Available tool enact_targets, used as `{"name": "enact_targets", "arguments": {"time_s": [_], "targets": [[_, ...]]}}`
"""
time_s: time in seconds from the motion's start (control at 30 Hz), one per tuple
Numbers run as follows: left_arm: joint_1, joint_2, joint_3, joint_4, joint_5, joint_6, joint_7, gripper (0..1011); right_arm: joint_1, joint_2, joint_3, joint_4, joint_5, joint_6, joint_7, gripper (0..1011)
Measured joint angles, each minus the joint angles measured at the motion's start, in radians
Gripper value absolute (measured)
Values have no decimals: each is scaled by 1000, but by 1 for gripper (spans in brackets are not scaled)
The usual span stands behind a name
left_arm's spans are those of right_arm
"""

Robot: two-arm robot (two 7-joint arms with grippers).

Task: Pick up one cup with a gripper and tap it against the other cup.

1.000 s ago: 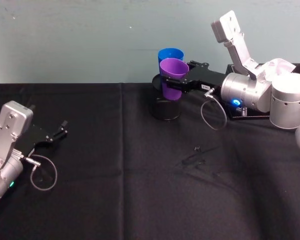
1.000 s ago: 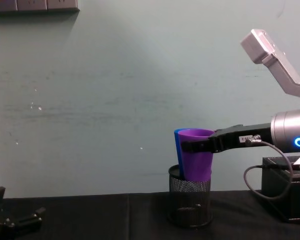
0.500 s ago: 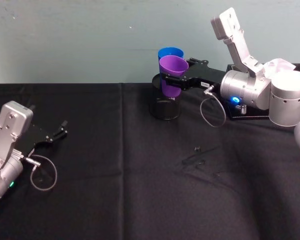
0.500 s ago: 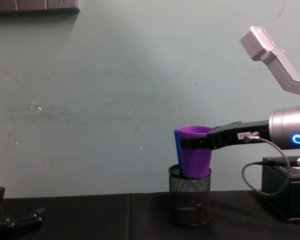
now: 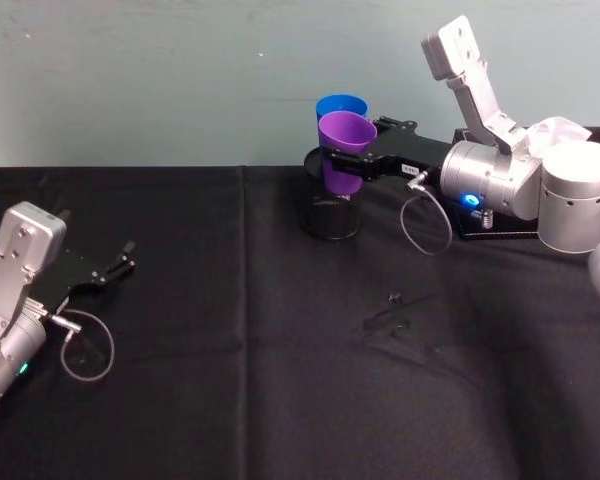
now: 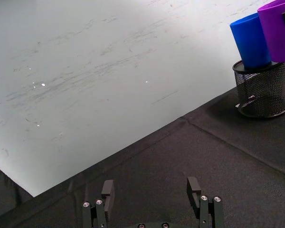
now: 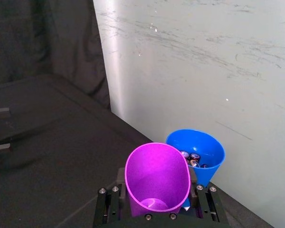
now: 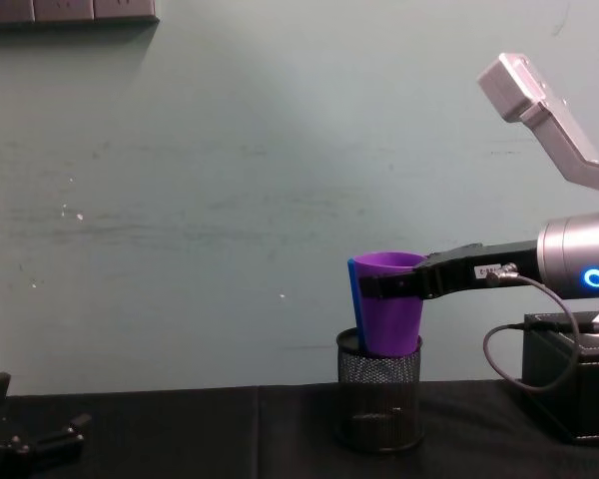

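My right gripper [image 5: 332, 160] is shut on the purple cup [image 5: 345, 150] and holds it upright, just above the black mesh pen holder [image 5: 330, 215]. The blue cup [image 5: 340, 106] stands on that upturned holder, directly behind the purple one. In the right wrist view the purple cup [image 7: 156, 178] sits between the fingers [image 7: 109, 202], its rim right beside the blue cup [image 7: 199, 154]; I cannot tell whether they touch. In the chest view the purple cup [image 8: 391, 309] hides most of the blue cup [image 8: 352, 299]. My left gripper [image 6: 149, 190] rests open at the table's left.
A black box [image 5: 490, 225] lies under my right arm at the back right. Small dark bits [image 5: 395, 297] lie on the black cloth mid-table. The pale wall stands close behind the cups. The blue cup holds small metal-tipped items [image 7: 192, 159].
The right gripper has lifted the purple cup slightly and brought it a little nearer the blue cup; over the last half second it has hardly moved. The left arm is still.
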Motion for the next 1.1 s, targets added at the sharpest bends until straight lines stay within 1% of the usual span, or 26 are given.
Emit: {"name": "enact_targets", "arguments": {"time_s": [1.1], "targets": [[0,0,0,0,0,0,0,1000,0,0,0,0,0,0,0,718]]}}
